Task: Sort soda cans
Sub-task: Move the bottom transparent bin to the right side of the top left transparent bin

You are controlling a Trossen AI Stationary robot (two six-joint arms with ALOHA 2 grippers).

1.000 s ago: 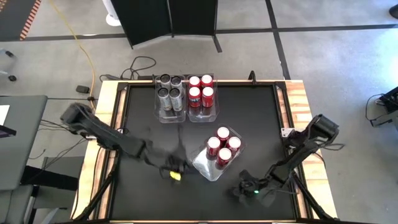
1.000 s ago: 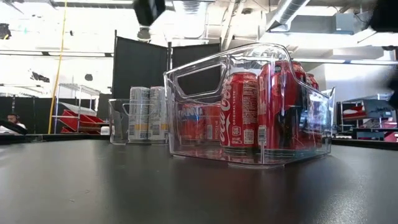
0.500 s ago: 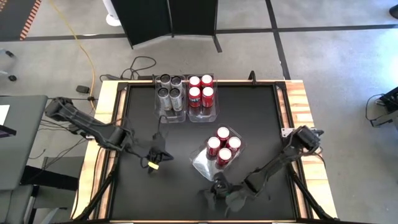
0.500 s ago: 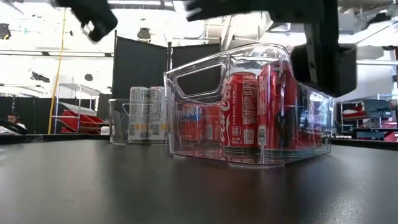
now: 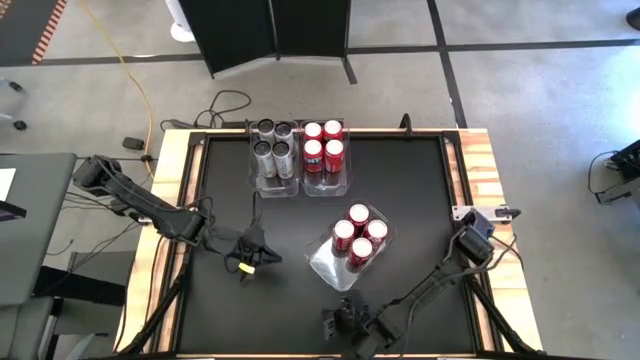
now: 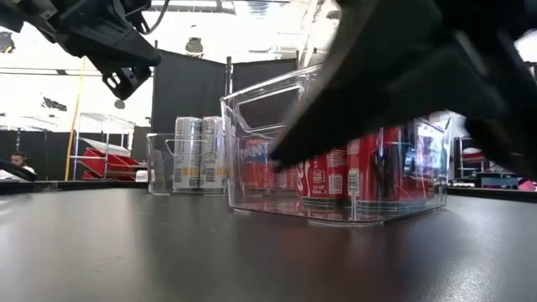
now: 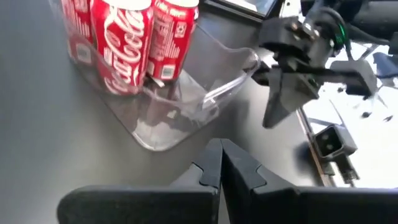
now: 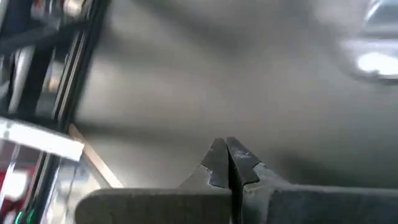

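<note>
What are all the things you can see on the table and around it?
Red soda cans: four, red with silver tops, in the far right clear bin.
Silver soda cans: four, silver-grey, in the far left clear bin.
Red cans in the middle bin: four, red.
Clear bins: three, see-through; two at the far edge, one tilted mid-table.
Table: one, black top, wooden rim.
Left gripper: shut, empty, left of the middle bin.
Right gripper: shut, empty, near edge.

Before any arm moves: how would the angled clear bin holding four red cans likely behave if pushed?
The clear bin looks rigid and smooth, so probably slides rather than tips. Its four red cans crowd one end, so it may pivot.
</note>
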